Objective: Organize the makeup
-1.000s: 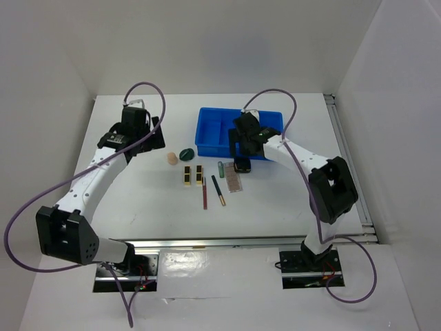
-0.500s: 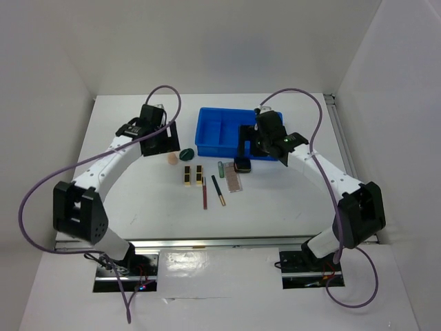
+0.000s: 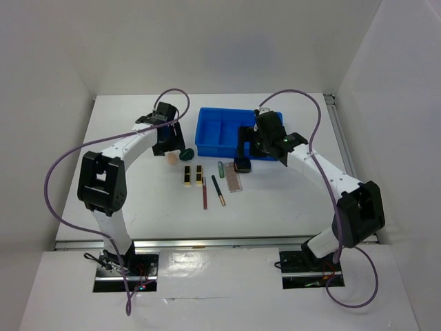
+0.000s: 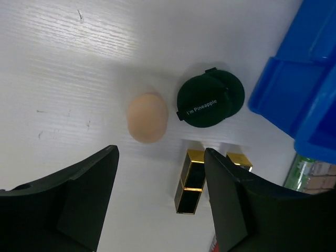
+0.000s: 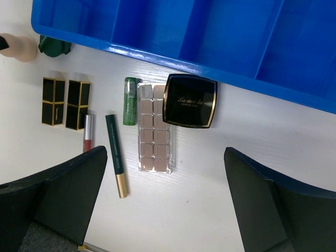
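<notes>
Left claw (image 4: 160,157) spread above peach egg sponge (image 4: 147,117).
Lies just ahead of fingertips (image 4: 105,163), centred in gap, long axis along them.

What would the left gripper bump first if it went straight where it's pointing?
Probably the peach egg sponge, lying ahead between the left gripper's fingers, though depth is unclear.

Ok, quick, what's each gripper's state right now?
Left gripper: open, holding nothing.
Right gripper: open, holding nothing.
</notes>
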Controlling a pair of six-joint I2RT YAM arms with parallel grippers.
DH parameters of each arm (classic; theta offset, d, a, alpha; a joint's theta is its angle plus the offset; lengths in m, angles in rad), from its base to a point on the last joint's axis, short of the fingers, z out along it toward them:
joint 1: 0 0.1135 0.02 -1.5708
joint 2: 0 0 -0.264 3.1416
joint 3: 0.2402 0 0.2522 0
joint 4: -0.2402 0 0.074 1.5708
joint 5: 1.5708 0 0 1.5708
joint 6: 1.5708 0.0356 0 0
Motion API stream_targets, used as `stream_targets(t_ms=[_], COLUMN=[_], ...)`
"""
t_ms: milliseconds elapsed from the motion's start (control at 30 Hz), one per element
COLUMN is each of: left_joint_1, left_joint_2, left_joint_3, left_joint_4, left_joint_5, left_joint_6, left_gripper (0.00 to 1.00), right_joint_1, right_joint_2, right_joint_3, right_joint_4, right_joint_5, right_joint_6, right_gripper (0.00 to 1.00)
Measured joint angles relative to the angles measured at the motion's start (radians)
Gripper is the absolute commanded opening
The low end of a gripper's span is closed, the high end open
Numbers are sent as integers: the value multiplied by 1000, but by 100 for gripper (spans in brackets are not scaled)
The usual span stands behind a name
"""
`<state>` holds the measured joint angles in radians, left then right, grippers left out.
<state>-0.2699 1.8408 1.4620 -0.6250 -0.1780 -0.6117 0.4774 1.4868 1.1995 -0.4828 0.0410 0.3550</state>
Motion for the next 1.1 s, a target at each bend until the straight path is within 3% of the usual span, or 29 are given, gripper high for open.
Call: stream_targets(t_ms=[200, 767, 967, 1100], left_joint_1=[24, 35, 34, 0], left_joint_2=[75, 77, -64, -145], left_joint_3=[-5, -6, 28, 144], left_joint_4=[13, 18, 5, 60], left_joint_5=[-3, -23, 34, 117], left_joint_6=[-28, -41, 22, 64], left_gripper=[72, 23, 22, 20], right_joint_1=[-8, -15, -19, -27], right_joint_2=[7, 7, 7, 7], right_joint_3=[0, 0, 0, 0], right_joint_4=[-5, -15, -18, -18], right_joint_5=[10, 35, 45, 29], right_joint_6=[-4, -5, -4, 0], right_gripper=[100, 100, 100, 100])
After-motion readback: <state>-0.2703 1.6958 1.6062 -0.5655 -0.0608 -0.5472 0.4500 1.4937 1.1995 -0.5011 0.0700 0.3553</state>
